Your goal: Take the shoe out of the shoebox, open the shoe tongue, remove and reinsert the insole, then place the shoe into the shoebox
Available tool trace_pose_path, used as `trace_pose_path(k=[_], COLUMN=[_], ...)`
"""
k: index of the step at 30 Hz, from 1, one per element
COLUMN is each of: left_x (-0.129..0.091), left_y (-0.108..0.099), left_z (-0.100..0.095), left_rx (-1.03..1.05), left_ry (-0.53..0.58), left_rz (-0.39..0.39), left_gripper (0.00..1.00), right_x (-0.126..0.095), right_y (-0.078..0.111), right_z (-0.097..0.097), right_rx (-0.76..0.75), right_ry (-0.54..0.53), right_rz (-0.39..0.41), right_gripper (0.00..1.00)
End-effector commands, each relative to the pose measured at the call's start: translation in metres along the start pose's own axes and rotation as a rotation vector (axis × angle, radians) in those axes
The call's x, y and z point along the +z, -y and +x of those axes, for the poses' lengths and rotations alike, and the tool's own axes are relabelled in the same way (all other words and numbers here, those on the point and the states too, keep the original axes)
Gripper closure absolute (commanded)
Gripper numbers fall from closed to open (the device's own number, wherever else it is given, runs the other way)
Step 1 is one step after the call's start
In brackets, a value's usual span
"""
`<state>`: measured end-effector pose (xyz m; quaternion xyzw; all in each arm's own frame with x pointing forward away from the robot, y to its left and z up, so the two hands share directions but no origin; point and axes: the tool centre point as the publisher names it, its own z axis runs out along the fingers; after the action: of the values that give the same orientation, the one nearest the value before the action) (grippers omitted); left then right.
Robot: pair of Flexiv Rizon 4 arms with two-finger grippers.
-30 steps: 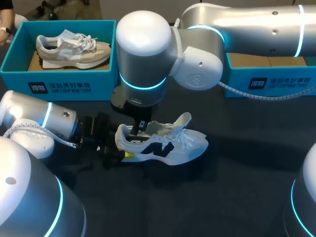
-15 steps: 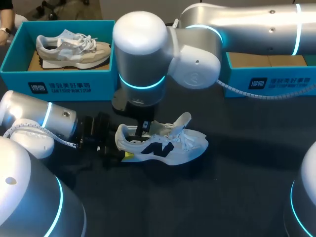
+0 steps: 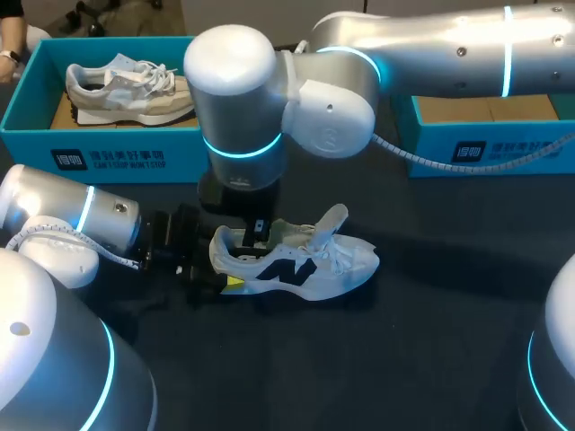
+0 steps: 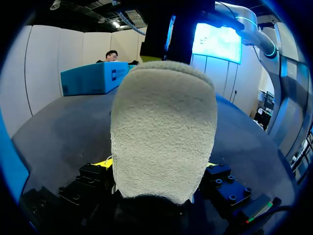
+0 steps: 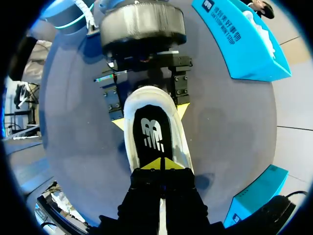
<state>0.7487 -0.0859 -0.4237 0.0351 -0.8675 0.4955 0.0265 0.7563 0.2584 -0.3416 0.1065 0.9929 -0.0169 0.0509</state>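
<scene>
A white shoe (image 3: 305, 265) with a black side mark lies on the dark table, toe pointing right. My left gripper (image 3: 218, 265) sits at its heel, one yellow tip on each side, shut on the shoe. In the left wrist view the fuzzy heel (image 4: 164, 132) fills the space between the fingers. My right arm reaches over from the right. Its gripper (image 3: 258, 229) points down into the shoe's mouth. In the right wrist view that gripper (image 5: 161, 164) is shut, its tips together on the black insole (image 5: 152, 132), which lies flat inside. The tongue (image 3: 331, 218) stands up.
A teal shoebox (image 3: 108, 144) at the back left holds a beige and grey shoe (image 3: 135, 85). A second teal shoebox (image 3: 490, 148) stands at the back right, partly behind my right arm. The table in front of the shoe is bare.
My right arm's large joint has swung left, over the left box's corner. Its gripper has stayed in the shoe's mouth, shifting slightly toward the heel. The left gripper and shoe have not moved.
</scene>
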Motion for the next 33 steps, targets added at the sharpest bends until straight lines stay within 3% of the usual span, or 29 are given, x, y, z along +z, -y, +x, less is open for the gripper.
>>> trace_pose_path(k=[1,10,24,33], left_x=[-0.001,-0.001,-0.001,-0.001], left_y=[0.000,0.000,0.000,0.000], left_z=[0.000,0.000,0.000,0.000], left_rx=[-0.001,-0.001,-0.001,-0.001], left_ry=[0.001,0.001,0.001,0.001], left_rz=[-0.004,-0.004,-0.004,-0.004], left_gripper=[1.00,1.00,1.00,1.00], right_x=[0.011,0.022,0.028,0.031], right_y=[0.003,0.012,0.031,0.022], right_z=[-0.002,-0.002,0.014,0.008], right_rx=[-0.001,-0.001,0.053,0.085], right_ry=[-0.003,-0.034,-0.065,-0.033], right_rz=[-0.007,0.020,0.022,-0.020], right_gripper=[1.00,1.00,1.00,1.00])
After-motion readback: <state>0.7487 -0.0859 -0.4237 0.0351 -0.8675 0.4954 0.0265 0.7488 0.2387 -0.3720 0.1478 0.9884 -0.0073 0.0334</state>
